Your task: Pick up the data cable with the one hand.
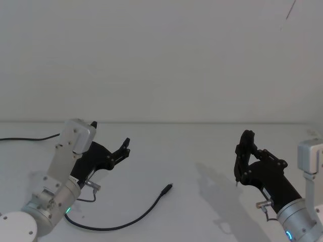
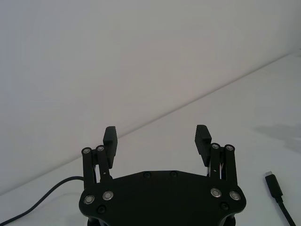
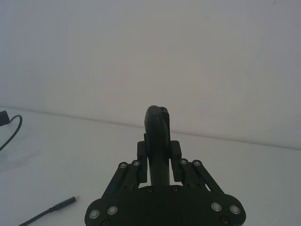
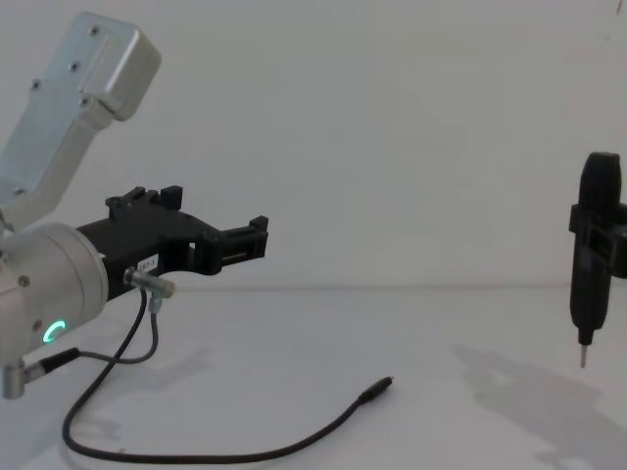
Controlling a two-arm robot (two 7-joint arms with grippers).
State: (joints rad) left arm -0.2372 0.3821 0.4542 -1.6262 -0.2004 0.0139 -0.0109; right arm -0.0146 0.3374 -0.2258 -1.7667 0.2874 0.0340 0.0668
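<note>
The data cable (image 1: pixel 144 216) is seen lying loose on the white bench (image 1: pixel 192 151), near the left of centre. It is laid in a shallow curve. Its small dark plug (image 4: pixel 376 391) is pointed toward the far right, and the rest of it passes behind the left arm.

The left gripper (image 1: pixel 125 147) is held above the bench, left of and beyond the plug and apart from the cable. Its fingers (image 2: pixel 109 139) are spread wide with nothing between them. A short grey wire (image 4: pixel 147 294) with a silver connector is seen at its wrist.

The right gripper (image 1: pixel 248 147) is raised at the right side, well apart from the cable. It is clenched on a slim black pen-shaped tool (image 4: pixel 586 304). The tool is held close to upright with its metal tip pointed down, clear of the bench.

More of the data cable is laid along the far left edge of the bench.
</note>
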